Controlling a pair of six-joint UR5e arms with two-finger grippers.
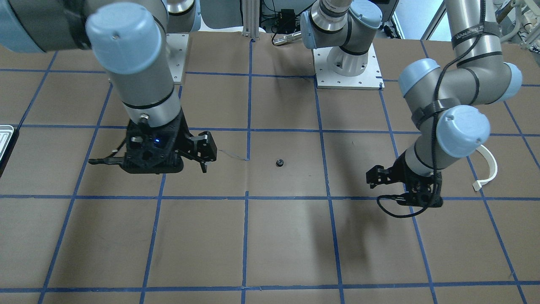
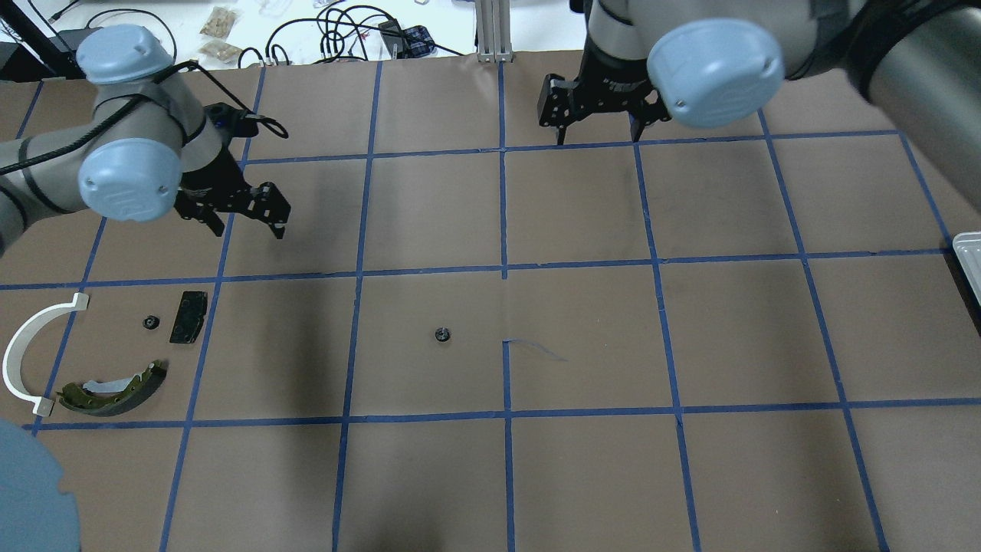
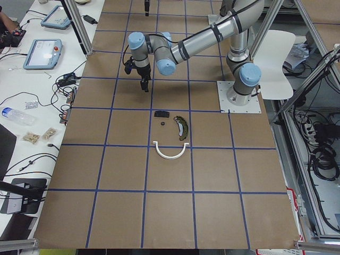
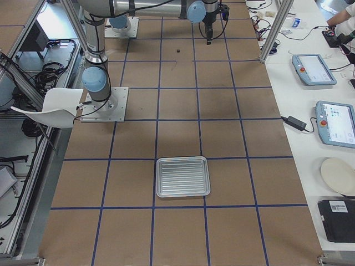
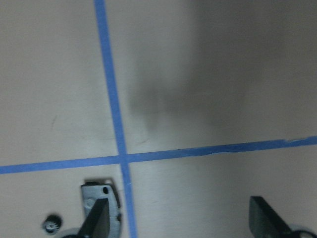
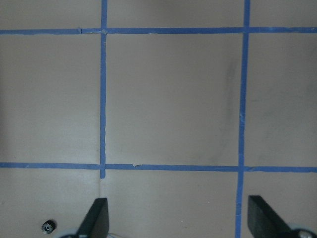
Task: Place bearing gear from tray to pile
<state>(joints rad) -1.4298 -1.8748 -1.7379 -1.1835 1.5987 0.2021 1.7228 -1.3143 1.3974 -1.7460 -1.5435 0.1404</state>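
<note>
A small black toothed bearing gear (image 2: 442,334) lies alone near the middle of the brown paper-covered worktop (image 2: 736,345), which is crossed by a grid of blue tape. It is well apart from the shallow silvery-white rectangular metal tray (image 4: 183,177), which sits far out on the robot's right; the overhead view shows only the tray's edge.

It is also well apart from the pile (image 2: 100,395) on the robot's left. That loose group holds:
- a white plastic arc (image 2: 23,356)
- a curved olive-gold brake shoe (image 2: 123,383) just beside one end of the arc
- a small black rectangular pad (image 2: 188,316)
- a 2nd bearing gear (image 2: 150,322) just beside the pad, between it and the arc

The left tool (image 2: 247,228) hangs above the worktop near the pile, on the side away from the robot. Its 2 fingers are spread wide with nothing between them.

The right tool (image 2: 598,139) hangs over the far part of the worktop, beyond the lone gear. Its 2 fingers are likewise spread and hold nothing.
</note>
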